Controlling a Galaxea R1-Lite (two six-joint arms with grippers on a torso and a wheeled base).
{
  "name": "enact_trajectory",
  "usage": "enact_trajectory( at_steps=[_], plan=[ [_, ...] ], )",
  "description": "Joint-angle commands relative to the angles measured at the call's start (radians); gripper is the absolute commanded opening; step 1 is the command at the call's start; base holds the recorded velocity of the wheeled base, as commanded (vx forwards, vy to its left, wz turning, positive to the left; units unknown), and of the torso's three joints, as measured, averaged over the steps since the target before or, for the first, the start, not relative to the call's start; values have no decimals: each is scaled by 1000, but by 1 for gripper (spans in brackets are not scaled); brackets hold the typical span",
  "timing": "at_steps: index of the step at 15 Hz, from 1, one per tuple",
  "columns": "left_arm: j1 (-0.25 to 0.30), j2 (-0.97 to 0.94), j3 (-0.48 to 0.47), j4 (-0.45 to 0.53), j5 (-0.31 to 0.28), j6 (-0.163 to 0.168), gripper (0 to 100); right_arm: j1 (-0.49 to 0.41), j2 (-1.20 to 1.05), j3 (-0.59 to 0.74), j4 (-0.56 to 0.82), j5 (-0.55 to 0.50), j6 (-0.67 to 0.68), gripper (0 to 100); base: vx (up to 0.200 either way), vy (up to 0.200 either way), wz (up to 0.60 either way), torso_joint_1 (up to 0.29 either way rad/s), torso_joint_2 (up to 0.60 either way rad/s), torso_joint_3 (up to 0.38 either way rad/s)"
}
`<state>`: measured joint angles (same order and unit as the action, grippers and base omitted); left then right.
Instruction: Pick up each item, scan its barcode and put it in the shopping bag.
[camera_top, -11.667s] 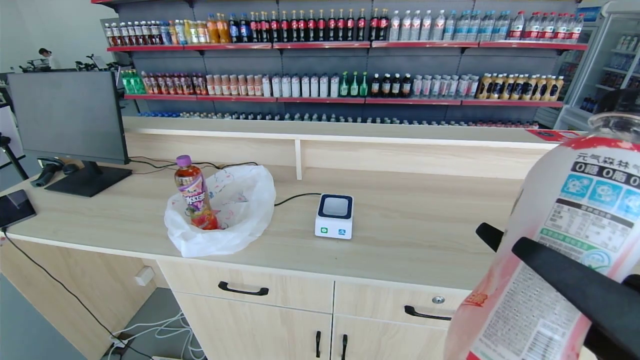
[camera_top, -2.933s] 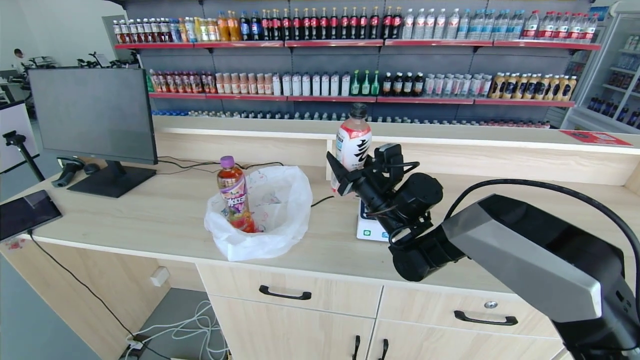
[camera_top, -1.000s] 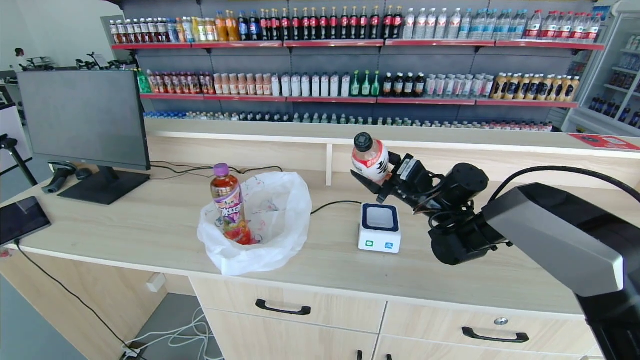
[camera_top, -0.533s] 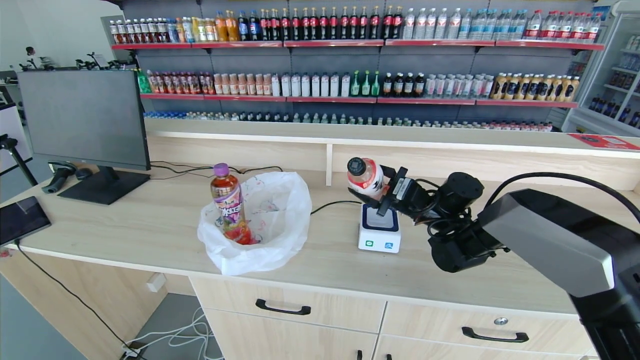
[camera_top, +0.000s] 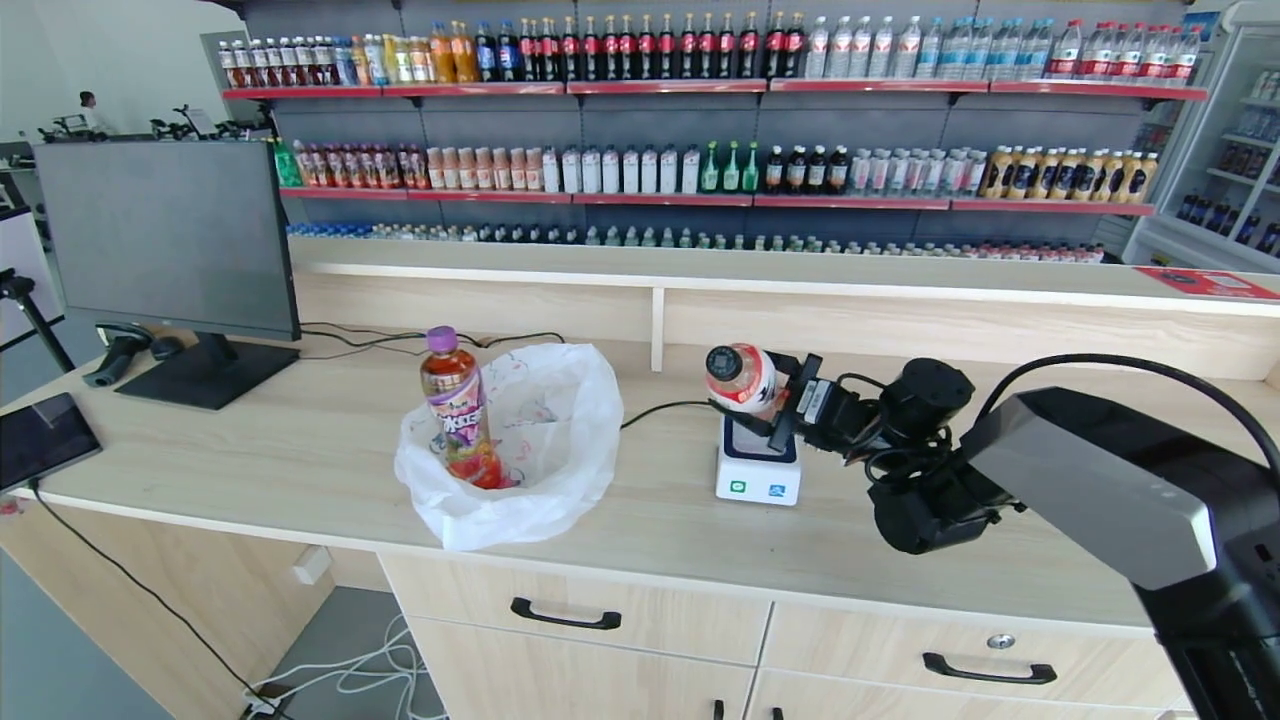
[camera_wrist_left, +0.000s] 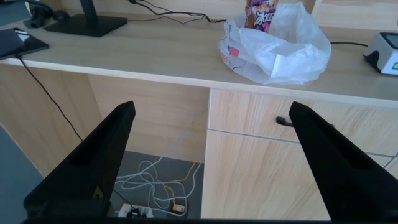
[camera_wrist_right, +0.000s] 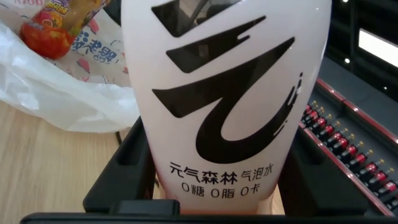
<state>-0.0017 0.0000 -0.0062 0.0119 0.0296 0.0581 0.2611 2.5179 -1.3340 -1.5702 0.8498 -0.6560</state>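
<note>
My right gripper (camera_top: 775, 397) is shut on a white and pink drink bottle (camera_top: 742, 375). The bottle lies tilted on its side just above the white barcode scanner (camera_top: 757, 478), cap end towards me. In the right wrist view the bottle (camera_wrist_right: 224, 93) sits between the black fingers (camera_wrist_right: 121, 171). To the left a white shopping bag (camera_top: 530, 450) stands open with an orange tea bottle (camera_top: 455, 410) upright in it. My left gripper (camera_wrist_left: 211, 112) hangs open with nothing in it, low in front of the counter's cabinets, and the bag (camera_wrist_left: 280, 50) is above it.
A monitor (camera_top: 165, 240), a hand-held scanner (camera_top: 110, 350) and a tablet (camera_top: 40, 440) occupy the counter's left end. A raised wooden ledge (camera_top: 800, 285) runs along the back, with drink shelves behind. A cable (camera_top: 665, 408) runs from the scanner towards the bag.
My right gripper has tipped the bottle from upright to lying down and lowered it close over the scanner. The bag and tea bottle have not moved.
</note>
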Motion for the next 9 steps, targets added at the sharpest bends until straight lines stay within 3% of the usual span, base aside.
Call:
enact_trajectory(
  at_steps=[1,9],
  plan=[
    [0,0,0,0,0,0,100,-5,16,-1,-1,2,-1,0,0,0,0,0,0,0],
    [0,0,0,0,1,-1,100,-56,29,-24,-1,2,2,0,0,0,0,0,0,0]
  ],
)
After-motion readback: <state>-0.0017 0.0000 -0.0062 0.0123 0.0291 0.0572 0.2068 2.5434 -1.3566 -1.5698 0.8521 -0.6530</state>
